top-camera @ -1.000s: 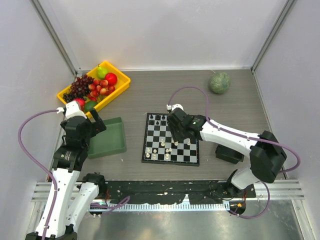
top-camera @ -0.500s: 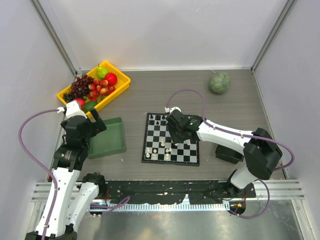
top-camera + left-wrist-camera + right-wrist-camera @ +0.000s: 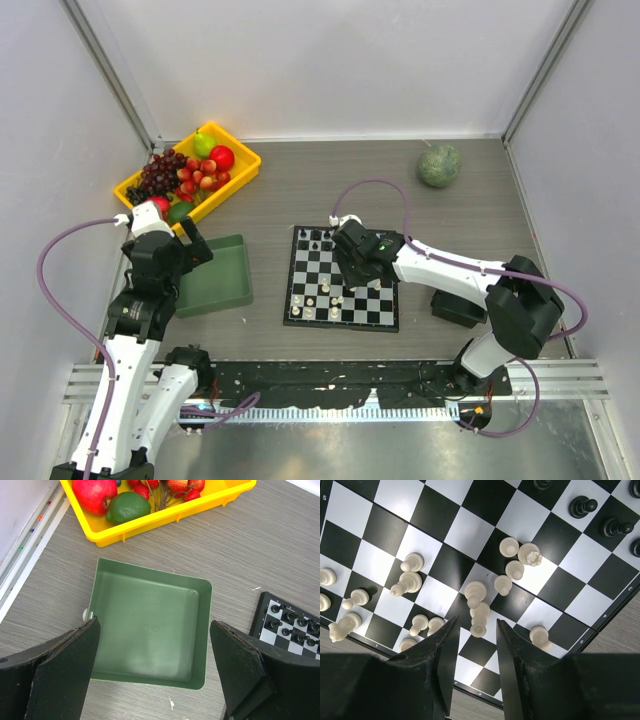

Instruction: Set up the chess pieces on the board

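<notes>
Bright, even, diffuse light falls from overhead, with no hard glare anywhere. On the board (image 3: 343,279) the cream pieces (image 3: 475,591) throw only short, soft shadows, and its squares look crisp in the right wrist view. Just below the board in that view, the right gripper (image 3: 476,625) looks dark and slightly soft. Left of the board, the green tray (image 3: 150,625) carries a faint sheen.

Left gripper (image 3: 154,630) spread wide; right gripper (image 3: 476,625) pointing down, jaws narrowly apart.

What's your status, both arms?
Left gripper open above green tray. Right gripper open, low over the board, straddling a white piece. Neighbouring white pieces crowd it.
</notes>
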### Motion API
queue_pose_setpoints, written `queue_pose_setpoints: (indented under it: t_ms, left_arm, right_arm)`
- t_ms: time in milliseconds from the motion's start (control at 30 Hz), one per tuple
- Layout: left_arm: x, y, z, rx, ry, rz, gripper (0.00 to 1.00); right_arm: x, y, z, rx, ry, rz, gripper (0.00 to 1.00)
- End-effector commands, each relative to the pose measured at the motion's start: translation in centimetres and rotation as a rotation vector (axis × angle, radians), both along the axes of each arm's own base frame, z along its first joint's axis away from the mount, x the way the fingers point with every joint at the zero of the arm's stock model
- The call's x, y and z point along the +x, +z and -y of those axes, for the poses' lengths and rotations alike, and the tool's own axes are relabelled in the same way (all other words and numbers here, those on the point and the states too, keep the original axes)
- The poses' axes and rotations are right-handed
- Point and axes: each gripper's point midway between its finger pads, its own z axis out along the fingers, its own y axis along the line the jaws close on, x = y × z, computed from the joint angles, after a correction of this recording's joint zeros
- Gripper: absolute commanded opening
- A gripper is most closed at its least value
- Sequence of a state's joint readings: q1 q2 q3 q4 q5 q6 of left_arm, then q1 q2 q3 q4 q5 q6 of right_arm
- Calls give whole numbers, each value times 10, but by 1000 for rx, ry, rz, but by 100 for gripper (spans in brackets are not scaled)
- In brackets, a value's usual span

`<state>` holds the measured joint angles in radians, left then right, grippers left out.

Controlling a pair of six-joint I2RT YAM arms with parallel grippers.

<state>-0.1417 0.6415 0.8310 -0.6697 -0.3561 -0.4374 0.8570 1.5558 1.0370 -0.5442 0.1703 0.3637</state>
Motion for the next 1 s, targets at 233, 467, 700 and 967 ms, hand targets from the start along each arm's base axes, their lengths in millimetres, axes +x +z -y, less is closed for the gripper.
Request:
queue_pose_setpoints:
  t_ms: [233, 467, 700, 967]
  left_arm:
    - [9, 10, 1, -11, -2, 56, 99]
    - [5, 12, -4, 9, 19, 55, 99]
    - [7, 11, -3, 7, 12, 47, 99]
    - [6, 13, -4, 12, 16, 54, 99]
  right_arm:
    - [9, 43, -42, 86, 77, 124, 41]
    - [6, 36, -64, 99, 106, 89, 42]
    - [3, 28, -74, 106, 123, 50, 40]
    - [3, 16, -83, 96, 125, 25, 38]
